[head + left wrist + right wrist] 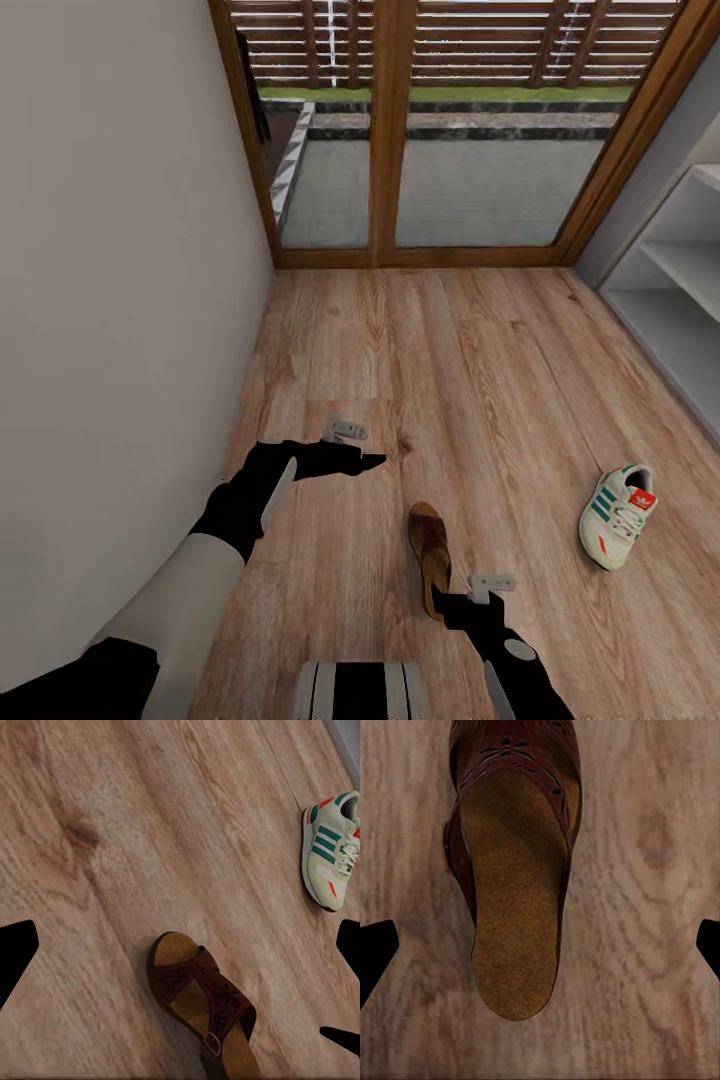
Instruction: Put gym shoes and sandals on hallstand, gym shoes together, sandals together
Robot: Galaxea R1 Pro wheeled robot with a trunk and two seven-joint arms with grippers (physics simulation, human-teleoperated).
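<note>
open right end effector (462,600) above sandal (431,556).

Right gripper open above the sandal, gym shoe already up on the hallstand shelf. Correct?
Not quite. The gym shoe lies on the corridor floor, short of the hallstand; the head view shows it. The right gripper is open above the sandal.
</note>
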